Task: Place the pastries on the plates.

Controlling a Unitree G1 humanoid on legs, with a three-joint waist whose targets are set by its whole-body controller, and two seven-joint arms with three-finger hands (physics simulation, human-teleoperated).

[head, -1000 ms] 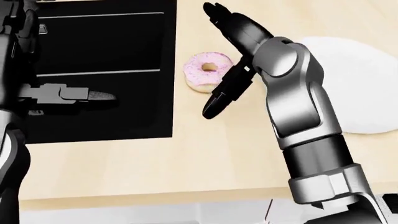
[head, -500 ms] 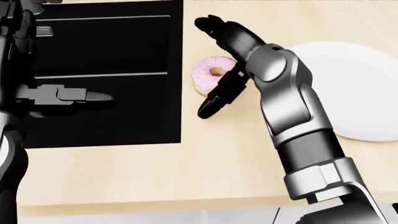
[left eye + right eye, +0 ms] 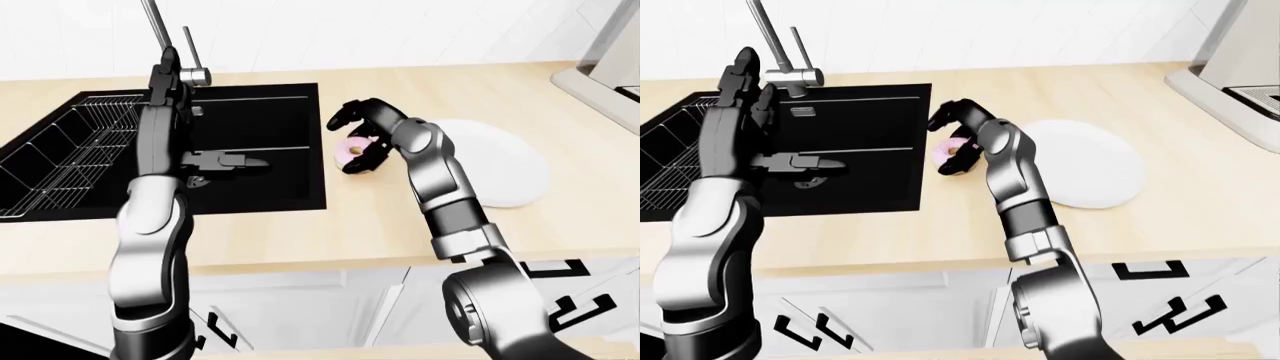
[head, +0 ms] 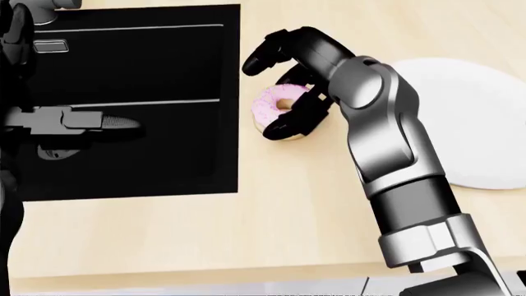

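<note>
A pink-frosted doughnut (image 4: 278,106) with sprinkles lies on the wooden counter, just right of the black sink. My right hand (image 4: 275,92) arches over it, one finger curled above its top left and another at its lower edge; the fingers stand about it and are open. A white plate (image 4: 473,117) lies to the right of the doughnut and holds nothing. My left hand (image 3: 735,94) is raised over the sink at the left, fingers spread and open, holding nothing.
The black sink (image 3: 260,135) with a wire rack (image 3: 70,150) and a chrome tap (image 3: 165,41) fills the left. A grey appliance (image 3: 1240,67) stands at the counter's far right. The counter's edge (image 4: 246,274) runs along the bottom of the head view.
My right hand's fingers have curled in and come down round the doughnut. The doughnut has stayed roughly in place. The left arm has barely moved.
</note>
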